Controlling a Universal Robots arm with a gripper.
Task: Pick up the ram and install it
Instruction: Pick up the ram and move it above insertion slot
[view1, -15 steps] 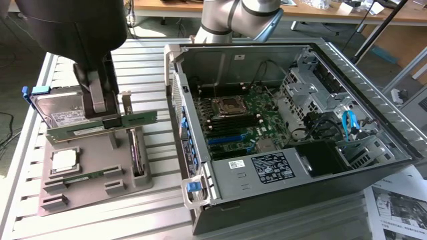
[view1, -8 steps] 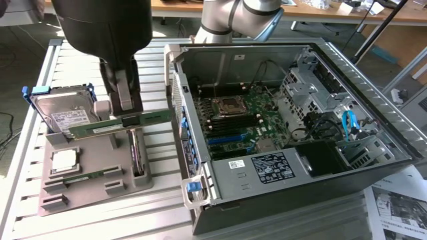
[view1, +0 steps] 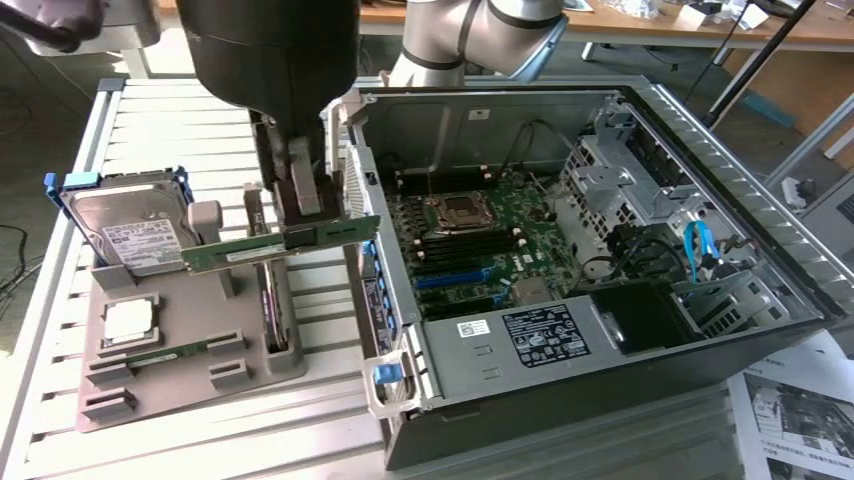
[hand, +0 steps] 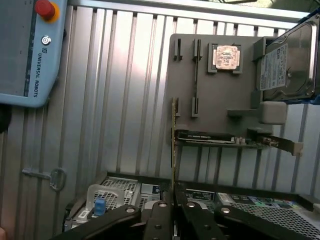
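Grips the thin, narrow green circuit-board ram (view1: 240, 253) near its middle with the black two-fingered pincer (view1: 304, 215), closed down to the board's thickness and pinching both flat faces. Hangs, in the exterior view, with the stick lengthwise and roughly level above the grey moulded plastic holder tray (view1: 187, 385), at nine o'clock of the open black-and-silver computer case (view1: 601, 390), with one end by the case's near wall. Looks lifted clear of the holder tray, apart from the silver hard drive (view1: 127, 235) at nine o'clock of the pincer and from a second green stick (view1: 167, 352) lying in the tray at seven o'clock. From the wrist, shows the ram (hand: 173, 145) edge-on as a thin line running out from between the dark fingers of the pincer (hand: 173, 207), over the holder tray (hand: 220, 95). Reads as pick-up done and carry toward the case in hand, not yet seated. By judgement, calls for a shift toward three o'clock over the green motherboard (view1: 514, 225), a turn to match the long dark slots (view1: 461, 243) beside the square processor socket (view1: 463, 210), then a straight, even press without bending the board. Cannot tell the intended slot or the state of its latches.
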